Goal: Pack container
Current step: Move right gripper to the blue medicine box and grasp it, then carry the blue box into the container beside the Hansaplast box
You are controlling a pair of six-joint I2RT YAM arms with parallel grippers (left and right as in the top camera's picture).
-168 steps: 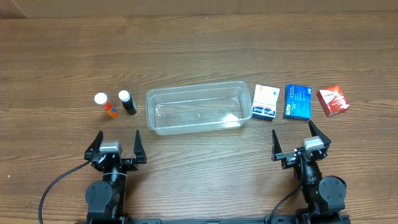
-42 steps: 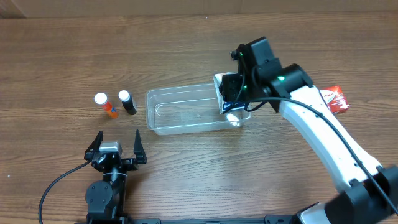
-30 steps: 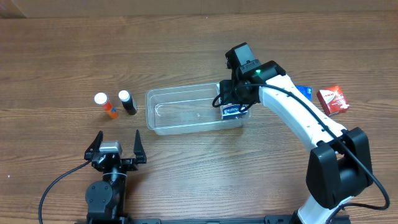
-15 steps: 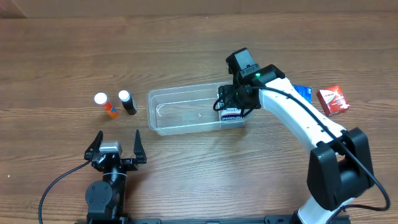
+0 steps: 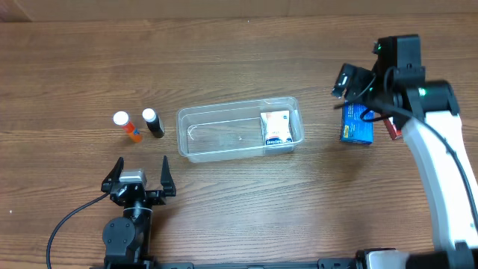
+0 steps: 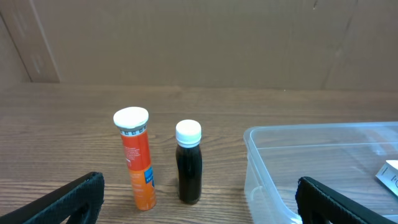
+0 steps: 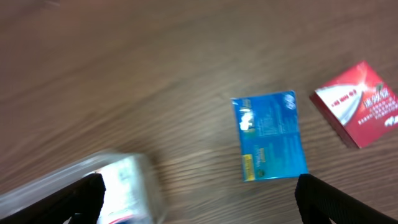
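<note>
The clear container (image 5: 224, 111) sits mid-table with a white box (image 5: 276, 128) lying in its right end. My right gripper (image 5: 346, 91) is open and empty, raised to the right of the container, just above and left of the blue box (image 5: 357, 124). In the right wrist view my right gripper (image 7: 202, 196) sees the blue box (image 7: 270, 144) ahead, the red box (image 7: 359, 104) to the right, and the blurred container (image 7: 50, 190) with the white box (image 7: 127, 183) at lower left. My left gripper (image 5: 140, 173) is open and empty near the front edge.
An orange tube (image 5: 127, 125) and a black bottle (image 5: 154, 122) stand left of the container; they show as orange tube (image 6: 138, 158) and black bottle (image 6: 188, 162) in the left wrist view, beside the container's rim (image 6: 311, 132). The red box (image 5: 393, 128) is mostly hidden behind my right arm.
My right gripper lowered the white box into the container's right end, let go, and moved up and right to above the blue box. The left arm has not moved.
</note>
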